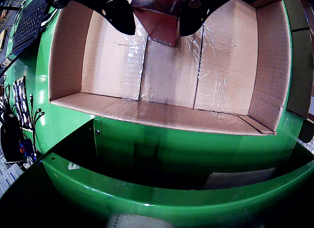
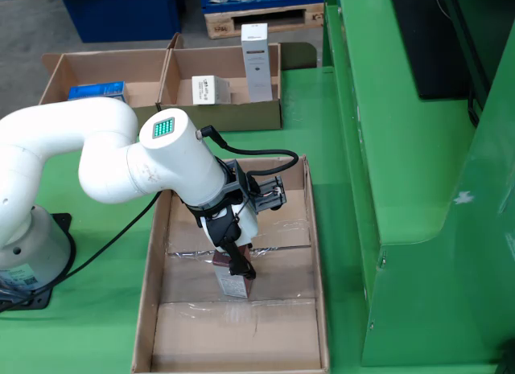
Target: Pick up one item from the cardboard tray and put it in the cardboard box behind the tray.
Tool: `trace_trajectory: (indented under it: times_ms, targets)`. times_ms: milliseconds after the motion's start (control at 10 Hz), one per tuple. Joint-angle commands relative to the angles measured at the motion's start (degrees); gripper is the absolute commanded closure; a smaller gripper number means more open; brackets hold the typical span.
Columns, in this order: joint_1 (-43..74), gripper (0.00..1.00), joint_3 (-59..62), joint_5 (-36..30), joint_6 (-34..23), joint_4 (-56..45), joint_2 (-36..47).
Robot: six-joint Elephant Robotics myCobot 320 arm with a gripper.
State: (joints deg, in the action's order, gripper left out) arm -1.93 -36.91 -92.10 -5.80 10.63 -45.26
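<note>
In the wrist view my gripper (image 1: 157,12) is shut on a dark red carton (image 1: 163,22), its two black fingers (image 1: 120,14) pressing it from either side. Below it lies the open cardboard box (image 1: 68,51) with a taped floor and nothing else inside. In the still view the white arm reaches down into this long, low cardboard box (image 2: 314,253). There the gripper (image 2: 234,264) holds the dark red carton (image 2: 231,285) upright near the middle of the box. Whether the carton rests on the floor or hangs just above it, I cannot tell.
Two cardboard trays stand side by side beyond the box in the still view. The left tray (image 2: 64,68) holds a blue packet (image 2: 96,90). The right tray (image 2: 241,117) holds a small white carton (image 2: 211,90) and a tall white carton (image 2: 256,60). A green machine housing (image 2: 402,149) rises on the right.
</note>
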Motion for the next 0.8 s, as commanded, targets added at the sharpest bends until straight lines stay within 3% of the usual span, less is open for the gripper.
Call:
trace_trajectory:
  times_ms: [0, 700]
  targets:
    - [0.02, 0.9, 1.32, 0.15, 0.2, 0.7, 1.74]
    - [0.02, 0.2, 1.32, 0.15, 0.2, 0.7, 1.74]
